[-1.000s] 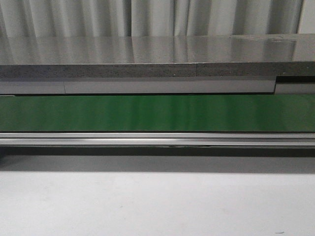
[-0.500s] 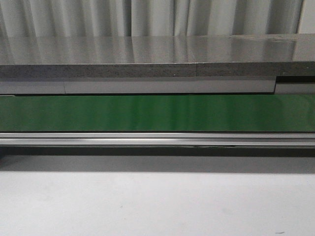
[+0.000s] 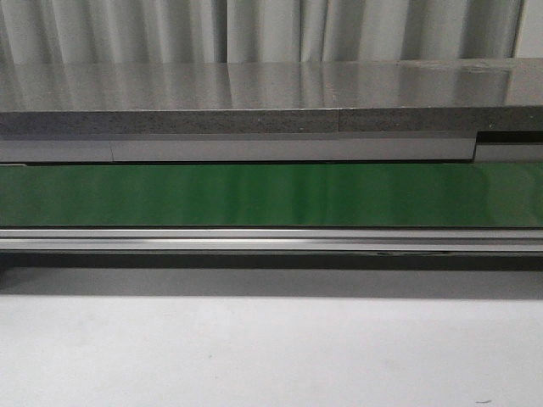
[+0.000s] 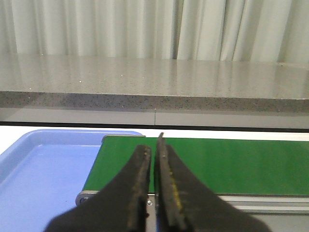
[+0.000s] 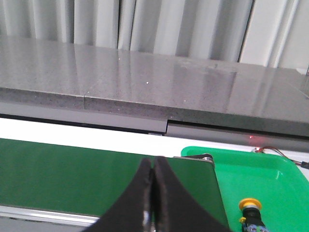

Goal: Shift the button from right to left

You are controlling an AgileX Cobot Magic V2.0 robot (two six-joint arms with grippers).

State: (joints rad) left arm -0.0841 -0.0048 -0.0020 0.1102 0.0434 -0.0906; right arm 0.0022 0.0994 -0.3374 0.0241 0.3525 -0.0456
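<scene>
The button (image 5: 251,210), with its round orange-yellow cap on a black body, stands upright in the bright green tray (image 5: 270,179) off the belt's right end, seen only in the right wrist view. My right gripper (image 5: 153,164) is shut and empty above the green belt (image 5: 72,169), to the left of the button and apart from it. Over the belt's left end (image 4: 231,164) my left gripper (image 4: 153,145) is shut with nothing held. Neither gripper nor the button shows in the front view, which holds only the belt (image 3: 271,195).
A blue tray (image 4: 43,174) lies off the belt's left end. An aluminium rail (image 3: 271,240) runs along the belt's near side. A long grey stone counter (image 3: 271,97) stands behind the belt, with curtains beyond it. White tabletop (image 3: 271,356) lies in front.
</scene>
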